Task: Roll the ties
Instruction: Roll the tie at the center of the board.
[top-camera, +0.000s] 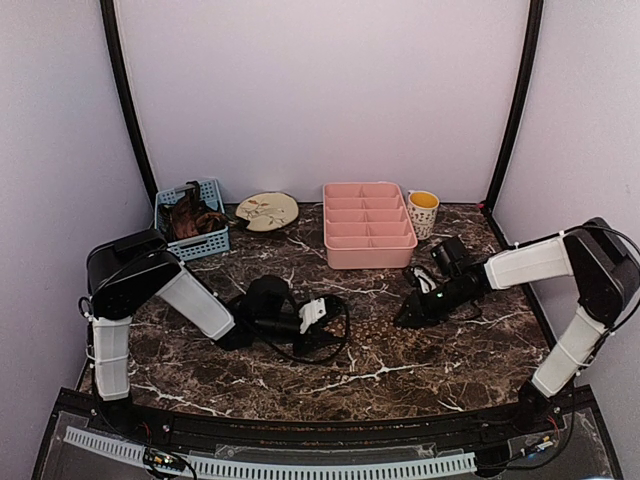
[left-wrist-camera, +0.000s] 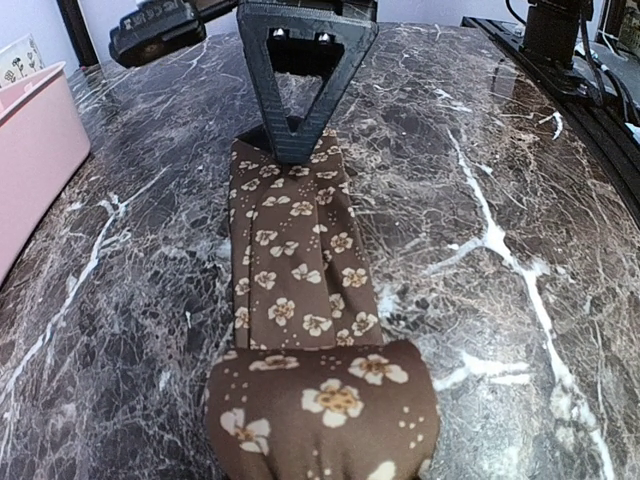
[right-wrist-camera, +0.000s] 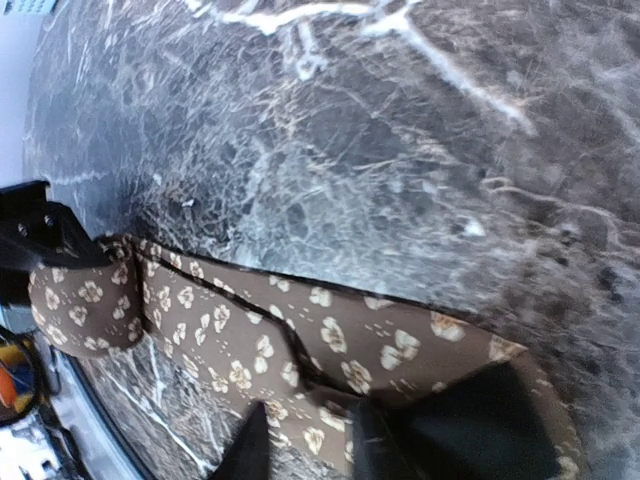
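A brown tie with tan flowers (left-wrist-camera: 295, 270) lies flat across the marble table (top-camera: 450, 370), between my two grippers. Its near end is wound into a roll (left-wrist-camera: 322, 410) that covers the left gripper's fingers in the left wrist view. My left gripper (top-camera: 316, 313) holds that roll. The tie's far end lies under my right gripper (right-wrist-camera: 305, 435). That gripper's fingers (right-wrist-camera: 250, 450) stand slightly apart, with the fabric showing flat between them. One right finger (left-wrist-camera: 300, 90) rests on the tie's end in the left wrist view. From above, the tie (top-camera: 362, 322) is a faint dotted strip.
A pink divided tray (top-camera: 367, 250) stands at the back centre, with a mug (top-camera: 423, 212) to its right. A blue basket (top-camera: 215, 243) holding brown fabric sits back left, beside a round wooden plate (top-camera: 267, 211). A black cable (top-camera: 325, 350) loops under the left gripper.
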